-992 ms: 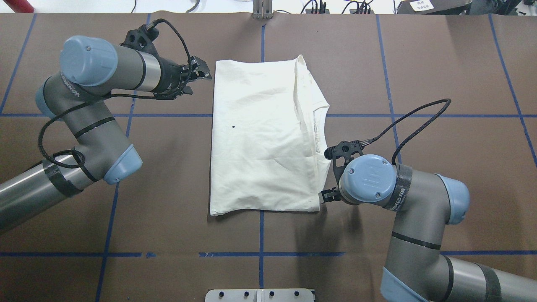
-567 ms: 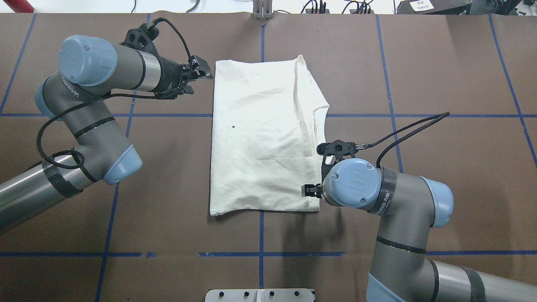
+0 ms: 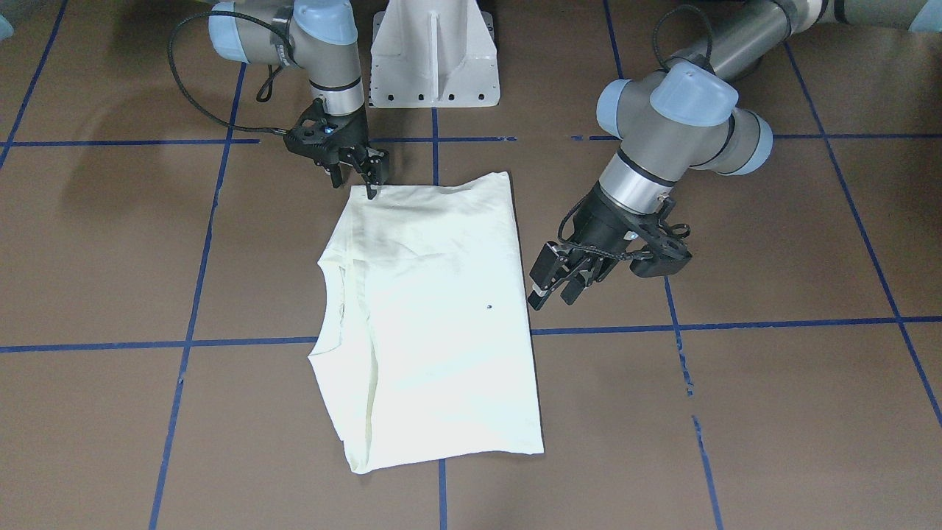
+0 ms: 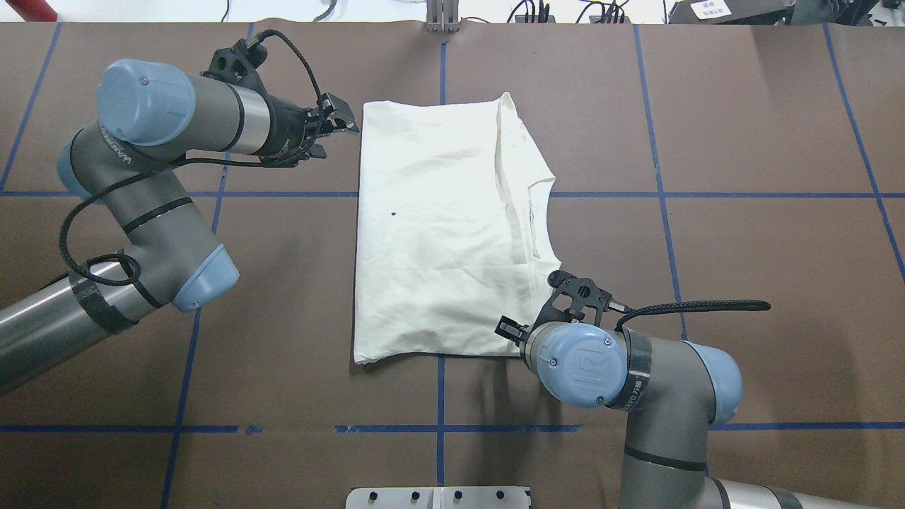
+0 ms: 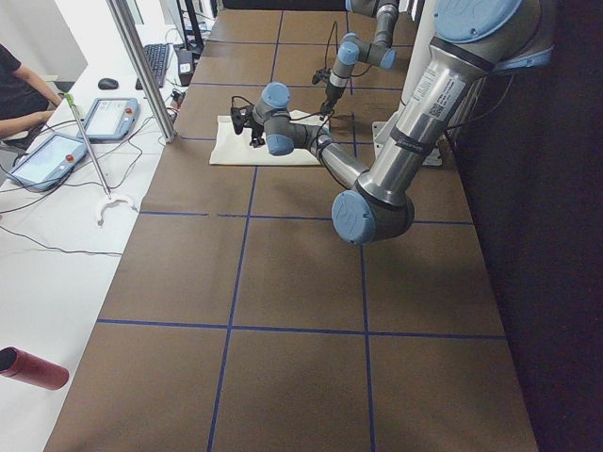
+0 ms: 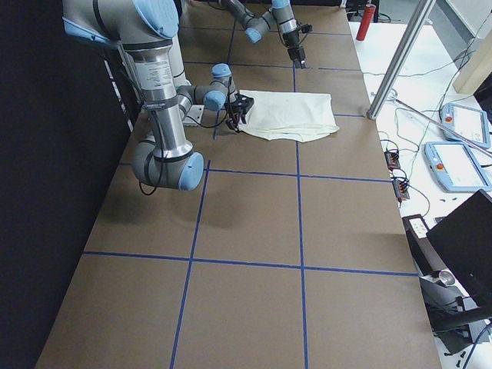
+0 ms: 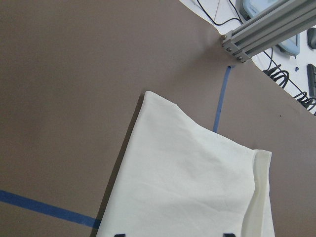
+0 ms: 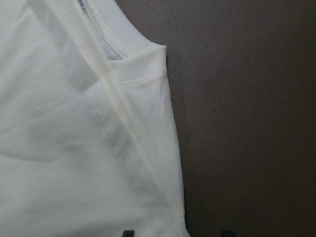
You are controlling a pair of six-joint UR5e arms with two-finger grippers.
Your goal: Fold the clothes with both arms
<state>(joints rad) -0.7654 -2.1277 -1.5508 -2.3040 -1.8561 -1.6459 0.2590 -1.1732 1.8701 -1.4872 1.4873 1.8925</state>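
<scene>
Table (image 4: 742, 106): shirt (image 4: 438, 233) flat mid-table, folded to a rectangle, plain side up. My L gripper (image 4: 338, 126) is wide and empty, hovering off the far hem corner. My R gripper (image 3: 359, 180) is wide too, tips straddling the near collar-side corner, prob to pinch for the nxt fold.

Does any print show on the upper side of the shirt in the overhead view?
No, the T-shirt shows only plain pale cloth on top, apart from one tiny dark speck.
</scene>
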